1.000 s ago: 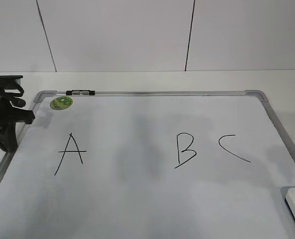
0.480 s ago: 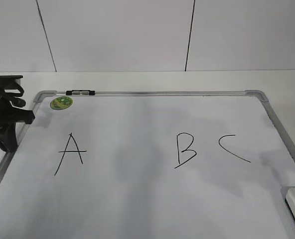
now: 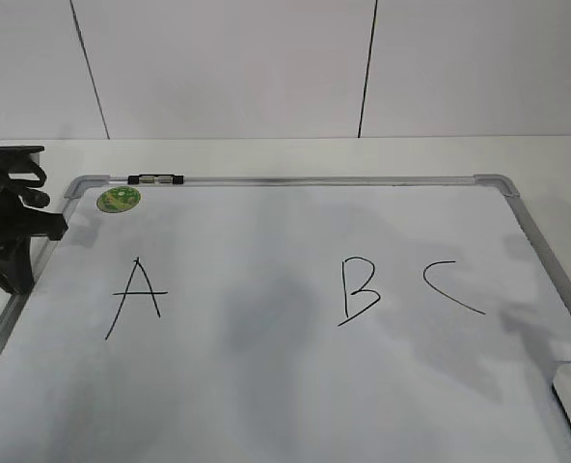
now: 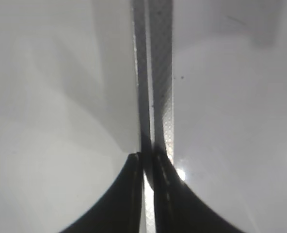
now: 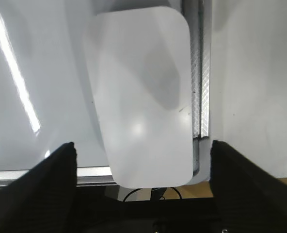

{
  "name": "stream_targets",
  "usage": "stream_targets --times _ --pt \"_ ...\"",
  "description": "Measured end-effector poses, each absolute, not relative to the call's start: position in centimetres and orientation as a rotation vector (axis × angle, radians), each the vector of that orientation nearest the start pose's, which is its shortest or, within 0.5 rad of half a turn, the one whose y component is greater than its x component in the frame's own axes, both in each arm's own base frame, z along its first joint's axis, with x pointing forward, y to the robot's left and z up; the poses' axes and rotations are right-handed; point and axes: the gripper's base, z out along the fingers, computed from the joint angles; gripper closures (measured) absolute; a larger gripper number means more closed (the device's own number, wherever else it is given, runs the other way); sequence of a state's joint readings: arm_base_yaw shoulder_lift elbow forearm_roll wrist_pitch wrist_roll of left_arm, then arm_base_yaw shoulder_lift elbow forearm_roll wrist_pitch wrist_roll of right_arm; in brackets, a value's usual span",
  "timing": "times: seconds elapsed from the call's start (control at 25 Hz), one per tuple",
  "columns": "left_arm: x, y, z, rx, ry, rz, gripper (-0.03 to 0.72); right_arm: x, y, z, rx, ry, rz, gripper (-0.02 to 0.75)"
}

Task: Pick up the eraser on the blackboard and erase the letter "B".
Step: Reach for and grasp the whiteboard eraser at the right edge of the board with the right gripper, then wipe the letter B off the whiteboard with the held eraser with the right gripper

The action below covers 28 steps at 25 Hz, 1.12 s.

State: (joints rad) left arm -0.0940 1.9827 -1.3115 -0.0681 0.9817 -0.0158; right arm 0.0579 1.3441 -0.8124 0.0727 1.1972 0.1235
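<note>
At the table's near right corner, the eraser (image 5: pixel 141 94) lies flat on the blackboard (image 3: pixel 295 386), against its frame. Right gripper (image 5: pixel 143 160) spread wide, empty, fingers (image 5: pixel 49 170) apart from both long sides. Looks light, rigid, slick plastic; grip across long sides. Left gripper (image 4: pixel 146 165) pressed together, empty. Letter "B" (image 3: pixel 358 289) mid-board.

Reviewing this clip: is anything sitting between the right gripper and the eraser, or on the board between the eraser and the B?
Nothing visible does. The right gripper is open, its fingers flanking the eraser at the blackboard corner. Only bare board and part of the C lie on the way to the letter "B".
</note>
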Motion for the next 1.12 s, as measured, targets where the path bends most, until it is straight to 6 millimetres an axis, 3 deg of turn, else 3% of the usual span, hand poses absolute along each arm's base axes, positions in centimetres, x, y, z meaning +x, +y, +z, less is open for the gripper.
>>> stream_targets --times 0.6,1.12 --pt "36.8 -4.0 15.6 0.064 3.138 -0.089 0.664 19.9 1.7 19.7 0.148 3.161 0.096 0.083" --pt "36.8 -4.0 15.6 0.064 3.138 -0.089 0.663 20.4 1.7 19.5 0.084 3.097 0.101 0.091"
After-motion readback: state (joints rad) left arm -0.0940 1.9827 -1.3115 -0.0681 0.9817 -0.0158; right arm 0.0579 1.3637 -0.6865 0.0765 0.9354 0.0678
